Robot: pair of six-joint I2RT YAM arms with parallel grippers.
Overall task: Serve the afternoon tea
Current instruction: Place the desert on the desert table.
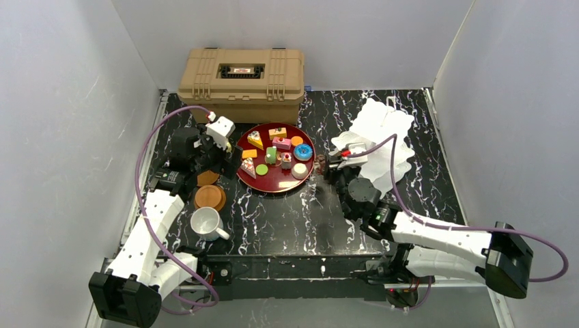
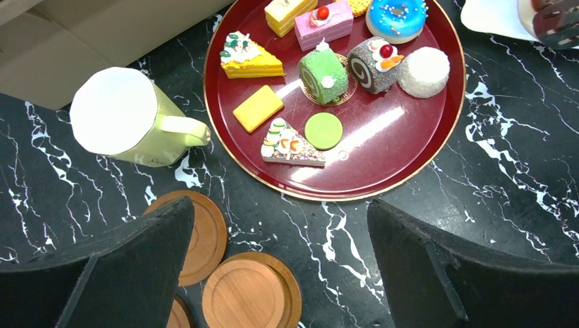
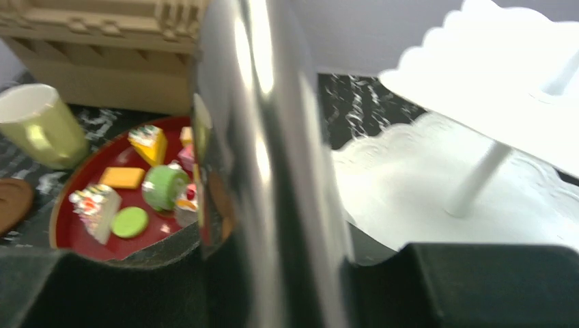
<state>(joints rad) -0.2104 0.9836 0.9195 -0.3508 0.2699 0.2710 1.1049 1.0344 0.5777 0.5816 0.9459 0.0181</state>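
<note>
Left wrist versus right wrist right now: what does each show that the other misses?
Left wrist only: the blue doughnut, the white ball cake, and the left claw, open with nothing between its fingers.

Right wrist only: the post and upper tier of the white stand, and a shiny metal tool gripped in the right claw, which blocks part of the tray.

Both: the pale-yellow mug, dark-red tray, green roll cake, green disc and tan case.

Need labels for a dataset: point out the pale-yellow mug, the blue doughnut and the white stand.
pale-yellow mug [image 2: 115,113], left wrist view, on its white mouth.
blue doughnut [image 2: 397,17], left wrist view, on its sprinkled icing.
white stand [image 3: 410,198], right wrist view, on its lower tier.
</note>
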